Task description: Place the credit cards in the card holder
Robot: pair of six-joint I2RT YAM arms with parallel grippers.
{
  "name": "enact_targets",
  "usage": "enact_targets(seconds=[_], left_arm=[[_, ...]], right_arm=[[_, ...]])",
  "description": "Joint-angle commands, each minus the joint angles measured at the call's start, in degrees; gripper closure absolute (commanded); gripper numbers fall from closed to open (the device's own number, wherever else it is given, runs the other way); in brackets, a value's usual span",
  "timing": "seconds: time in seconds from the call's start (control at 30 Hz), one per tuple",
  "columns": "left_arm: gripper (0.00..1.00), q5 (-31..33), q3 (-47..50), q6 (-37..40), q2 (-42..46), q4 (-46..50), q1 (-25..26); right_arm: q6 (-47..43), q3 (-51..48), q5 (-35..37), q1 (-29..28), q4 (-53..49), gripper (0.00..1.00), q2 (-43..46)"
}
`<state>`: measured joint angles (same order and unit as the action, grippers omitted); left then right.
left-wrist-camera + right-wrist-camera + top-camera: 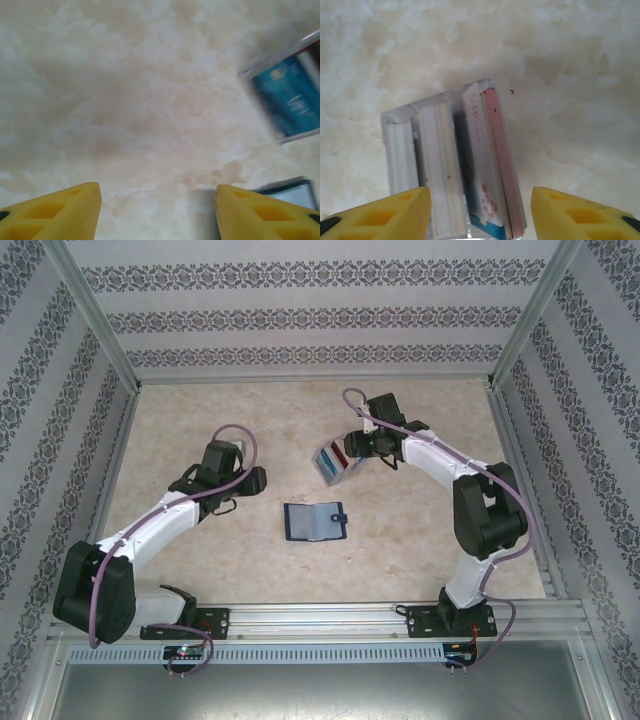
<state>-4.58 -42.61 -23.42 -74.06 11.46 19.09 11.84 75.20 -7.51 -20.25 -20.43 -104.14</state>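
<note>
**Both grippers wide, nothing held; card holder point(315, 521) open mid-desk**

Left gripper point(252, 480): hangs left of the card holder and a bit beyond it, apart from it. Yellow fingers point(55, 212) are spread wide with only pale marbled desk point(200, 420) between them, so no grip on anything. In its wrist view a corner of the card holder sits close beside the right-hand finger. Can't tell if they touch.

Card holder itself: navy, unfolded flat, inner sleeves facing up, snap tab point(343, 519) sticking out of its right edge. Sleeves are too small to read from above, so I can't tell what's in them.

Credit cards point(480, 150): packed on edge in a clear rack point(400, 145), just beyond the card holder and slightly right of it, not touching it. The rack sits skewed against the card holder's edges. White, blue and red cards are visible. One white card has red "VIP" lettering, and the red ones sit at the outer side of the stack.

Right gripper point(352, 447): beyond-right of the card holder, at the rack's far-right side. Its fingers point(580, 215) are wide and straddle the rack. The right one shows a clear gap to the red cards. The left one overlaps the rack's corner, contact unclear. Not clamped on it.
</note>
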Motion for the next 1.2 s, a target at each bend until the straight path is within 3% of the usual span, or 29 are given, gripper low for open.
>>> enact_targets(seconds=[0.0, 0.13, 0.4, 0.77, 1.17], left_arm=[[0.38, 4.32, 5.73, 4.9, 0.83, -7.28, -0.28], [0.38, 5.7, 10.66, 5.33, 1.73, -11.99, -0.32], [0.38, 3.44, 11.57, 5.52, 2.1, -15.71, -0.29], [0.37, 0.99, 12.23, 4.79, 0.39, -18.6, -0.29], [0.37, -0.43, 11.91, 4.49, 0.5, -17.89, -0.3]], right_arm=[[-2.28, 4.14, -1.47, 1.56, -4.05, 0.42, -2.6], [-2.12, 6.48, -7.73, 2.71, -4.88, 0.42, -5.69], [-2.29, 7.85, -17.7, 2.23, -6.23, 0.44, -7.22], [-1.82, 7.44, -25.28, 1.9, -6.09, 0.51, -5.9], [-0.19, 7.94, -26.19, 1.14, -6.84, 0.53, -8.36]])
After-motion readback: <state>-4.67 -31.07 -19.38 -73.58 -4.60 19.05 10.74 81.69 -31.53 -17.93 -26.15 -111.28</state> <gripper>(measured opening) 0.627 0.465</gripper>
